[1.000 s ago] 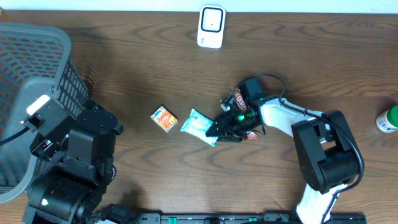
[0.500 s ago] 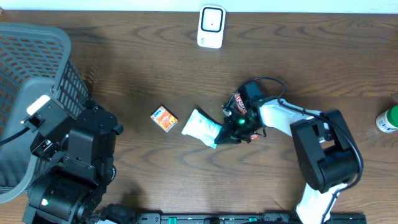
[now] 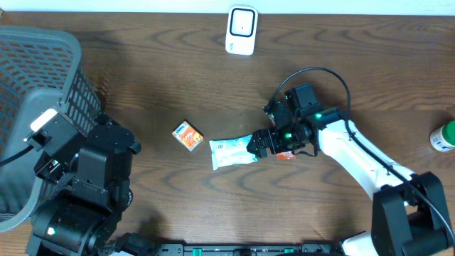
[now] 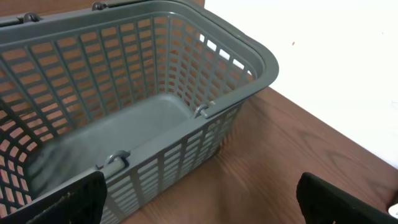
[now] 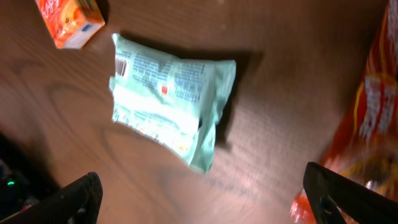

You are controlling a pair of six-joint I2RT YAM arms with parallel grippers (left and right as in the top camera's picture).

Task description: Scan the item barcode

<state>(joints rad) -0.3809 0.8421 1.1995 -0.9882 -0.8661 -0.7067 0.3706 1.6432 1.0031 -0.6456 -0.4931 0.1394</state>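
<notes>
The pale green packet [image 5: 168, 106] lies on the desk [image 5: 280, 124], just ahead of the right tool [image 5: 202, 186], whose jaws stand wide apart, empty.

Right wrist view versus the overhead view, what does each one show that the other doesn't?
Only the right wrist view shows the barcode printed on the pale green packet. Only the overhead view shows the grey basket, the white device and the green bottle. Both show the packet, the orange box and the red wrapper.
</notes>
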